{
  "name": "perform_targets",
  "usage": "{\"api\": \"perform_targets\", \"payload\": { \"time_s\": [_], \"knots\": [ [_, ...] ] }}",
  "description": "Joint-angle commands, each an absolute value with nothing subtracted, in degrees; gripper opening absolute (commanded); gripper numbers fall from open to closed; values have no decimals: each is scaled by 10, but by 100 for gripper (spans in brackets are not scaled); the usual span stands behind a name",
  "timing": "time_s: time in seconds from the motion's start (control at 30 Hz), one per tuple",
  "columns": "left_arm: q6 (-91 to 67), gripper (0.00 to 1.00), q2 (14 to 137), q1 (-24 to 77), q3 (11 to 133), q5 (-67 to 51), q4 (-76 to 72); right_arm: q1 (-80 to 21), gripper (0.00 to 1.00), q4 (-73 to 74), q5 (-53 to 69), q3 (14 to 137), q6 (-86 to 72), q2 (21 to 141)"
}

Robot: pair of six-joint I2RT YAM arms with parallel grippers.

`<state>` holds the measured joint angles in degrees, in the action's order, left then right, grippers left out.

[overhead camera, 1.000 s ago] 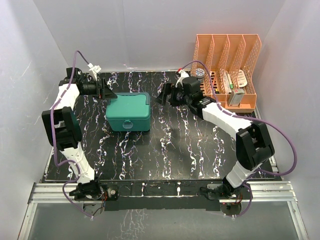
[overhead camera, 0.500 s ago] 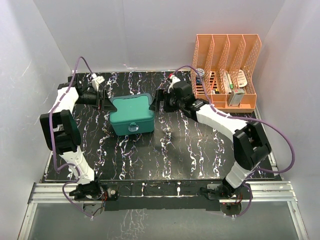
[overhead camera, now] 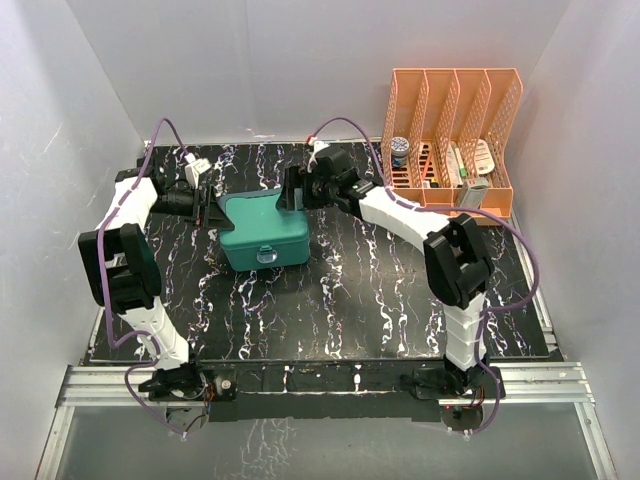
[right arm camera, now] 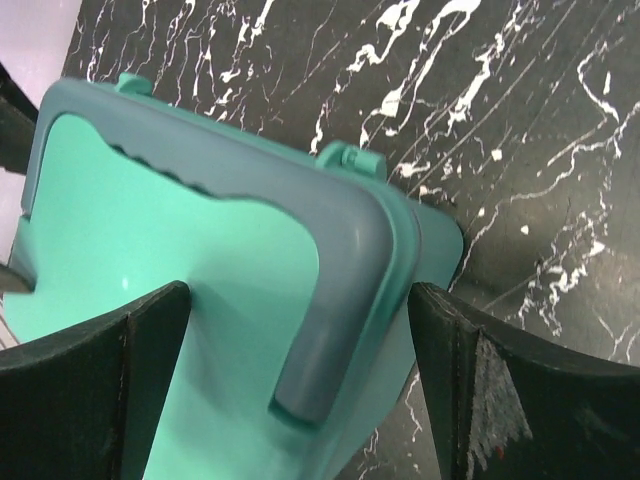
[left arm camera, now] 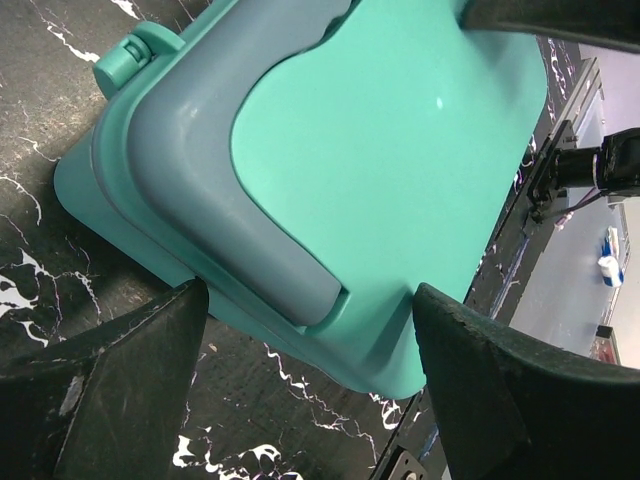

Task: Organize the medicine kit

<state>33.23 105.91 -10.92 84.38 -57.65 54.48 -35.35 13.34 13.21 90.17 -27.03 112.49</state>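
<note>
The medicine kit is a teal box with its lid down, lying left of centre on the black marbled table, latch facing the near edge. My left gripper is at the box's left end. In the left wrist view it stands open, its fingers either side of a corner of the kit by the grey handle. My right gripper is at the back right corner. It is open too and straddles the kit and its handle.
An orange slotted file rack stands at the back right with several packets and a small round container in it. White walls close in the table on the left, back and right.
My right gripper has swung left from mid-table to the kit's back right corner. The left gripper edged toward the box, and the kit has turned slightly and shifted a little right.
</note>
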Motion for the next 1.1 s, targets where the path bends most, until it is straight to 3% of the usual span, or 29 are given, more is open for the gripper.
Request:
{"api": "perform_targets", "payload": {
  "time_s": [0.0,0.33,0.7,0.83,1.07],
  "knots": [
    [350,80,1032,-98,830,-567,572,-352,87,210,97,965,-217,1184],
    [335,79,1029,-95,828,-578,577,-352,75,252,115,1072,-185,1276],
    [298,78,1029,-59,816,-576,548,-350,74,310,120,1247,-151,1399],
    [277,78,1032,-55,811,-568,521,-343,78,292,103,1223,-173,1385],
    [278,78,1048,-56,817,-553,514,-295,85,226,31,1143,-202,1256]
  ]
}}
